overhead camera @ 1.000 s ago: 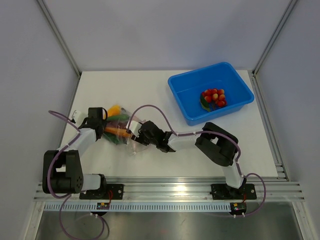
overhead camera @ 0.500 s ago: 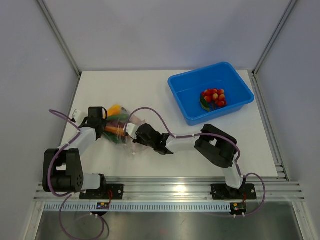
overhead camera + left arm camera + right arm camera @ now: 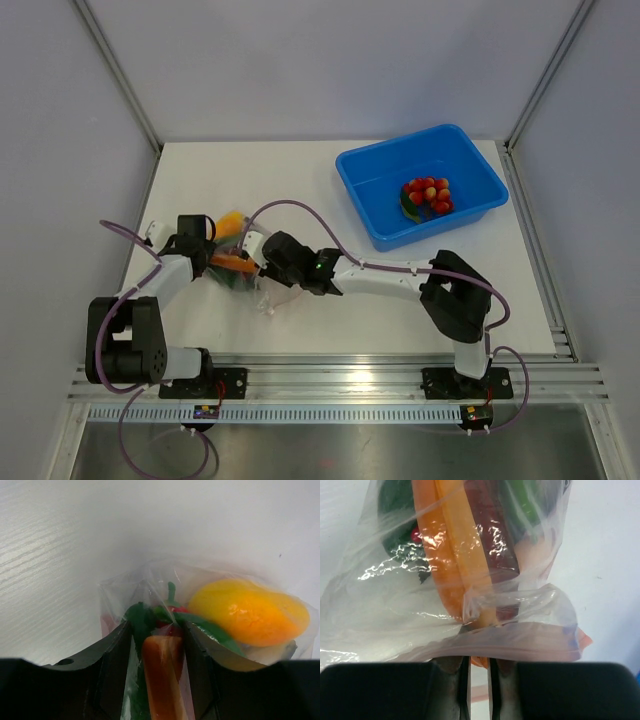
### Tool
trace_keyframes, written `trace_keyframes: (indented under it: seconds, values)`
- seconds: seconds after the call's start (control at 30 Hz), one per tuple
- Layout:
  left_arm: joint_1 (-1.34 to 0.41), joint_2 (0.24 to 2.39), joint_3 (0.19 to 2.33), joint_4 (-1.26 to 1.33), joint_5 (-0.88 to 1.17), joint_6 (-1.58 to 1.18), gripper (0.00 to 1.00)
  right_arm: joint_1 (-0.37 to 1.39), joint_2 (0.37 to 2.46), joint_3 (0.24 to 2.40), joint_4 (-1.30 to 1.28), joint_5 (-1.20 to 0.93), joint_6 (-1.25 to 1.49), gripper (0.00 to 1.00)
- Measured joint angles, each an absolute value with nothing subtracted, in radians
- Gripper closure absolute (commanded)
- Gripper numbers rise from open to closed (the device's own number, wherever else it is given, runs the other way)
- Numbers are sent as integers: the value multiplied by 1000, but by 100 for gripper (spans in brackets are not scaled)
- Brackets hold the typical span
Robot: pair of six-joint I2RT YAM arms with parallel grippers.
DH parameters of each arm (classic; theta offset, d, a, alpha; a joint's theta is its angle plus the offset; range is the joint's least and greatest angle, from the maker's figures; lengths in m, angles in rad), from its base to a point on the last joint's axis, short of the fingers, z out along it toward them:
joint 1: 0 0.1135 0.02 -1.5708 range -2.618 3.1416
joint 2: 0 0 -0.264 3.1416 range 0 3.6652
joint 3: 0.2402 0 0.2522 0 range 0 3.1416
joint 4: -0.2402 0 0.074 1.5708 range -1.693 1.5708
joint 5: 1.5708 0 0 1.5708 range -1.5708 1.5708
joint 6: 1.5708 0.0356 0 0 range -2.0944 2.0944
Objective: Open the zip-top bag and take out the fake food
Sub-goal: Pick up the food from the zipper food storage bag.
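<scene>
Right claw (image 3: 479,666) farther left, tight on pinkish strip (image 3: 520,639) of crinkly zip-top bag (image 3: 385,615); left claw (image 3: 157,647) tight on bulging end.

Overhead rear view — wrist cameras share bag (image 3: 385,595).

white arm links (image 3: 385,282), black joints (image 3: 455,305), purple cables (image 3: 285,204), black fingers (image 3: 109,667)

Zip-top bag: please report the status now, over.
Left gripper clamped on zip-top bag. Right gripper pinching its zip strip. Fake food inside bag. Nothing in the way.
</scene>
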State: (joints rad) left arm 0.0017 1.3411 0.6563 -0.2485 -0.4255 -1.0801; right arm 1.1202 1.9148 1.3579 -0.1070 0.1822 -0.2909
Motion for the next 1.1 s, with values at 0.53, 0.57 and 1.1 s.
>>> trace_keyframes:
  seconds: [0.53,0.57,1.1]
  values:
    - [1,1342,654,-305,-421,-1087,52,1126,1873,1493,-585,332,-228,100]
    - [1,1342,654,-307,-421,-1089,52,1127,1862,1493,-614,360,-227,100]
    - [2,1345,654,-315,-412,-1092,52,1127,1485,1295,-744,585,-181,100]
